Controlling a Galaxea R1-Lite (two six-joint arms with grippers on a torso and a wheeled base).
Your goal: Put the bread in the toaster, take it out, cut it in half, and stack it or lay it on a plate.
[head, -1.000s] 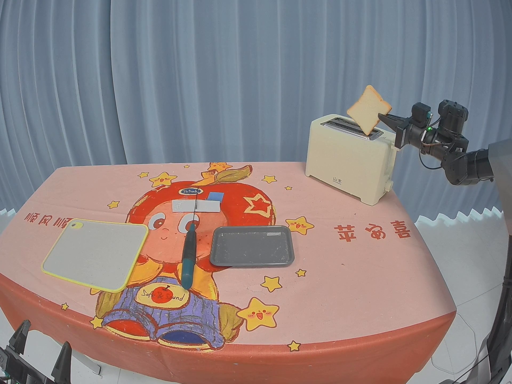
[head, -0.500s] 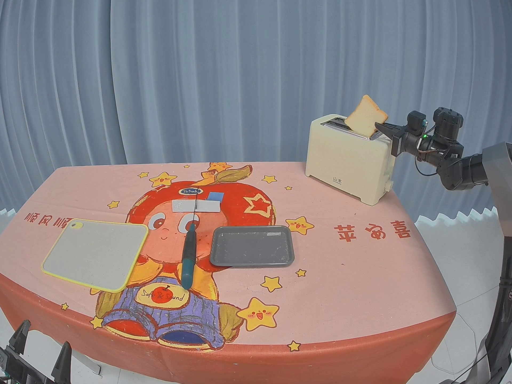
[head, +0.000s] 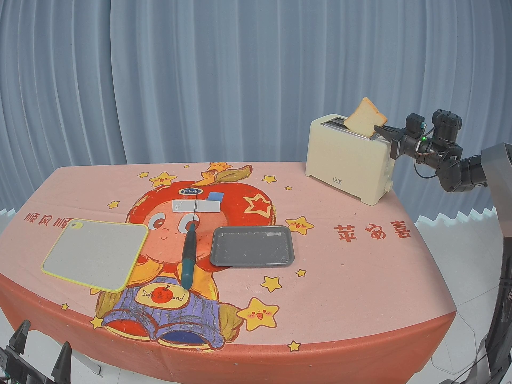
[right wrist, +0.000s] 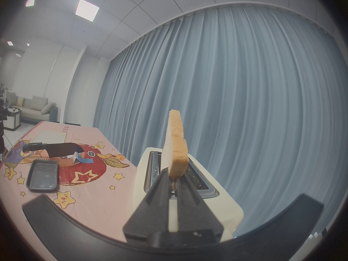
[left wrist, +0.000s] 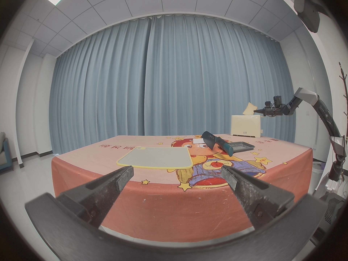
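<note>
A slice of bread (head: 365, 117) stands tilted with its lower corner in a slot of the cream toaster (head: 349, 159) at the table's far right. My right gripper (head: 380, 129) is shut on the bread's right edge, level with the toaster's top. In the right wrist view the bread (right wrist: 174, 147) stands edge-on between the closed fingers (right wrist: 173, 185), over the toaster (right wrist: 188, 185). A knife (head: 188, 251) with a teal handle lies mid-table between the yellow-rimmed cutting board (head: 96, 253) and the dark grey tray (head: 252, 246). My left gripper (left wrist: 174, 178) hangs open just in front of the table's near left edge.
A pink printed cloth (head: 346, 273) covers the table. A white paper strip (head: 196, 205) lies behind the knife's blade. A blue curtain hangs close behind the toaster.
My right gripper has come down and slightly left with the bread, from above the toaster until the slice's lower corner sits in the slot.
</note>
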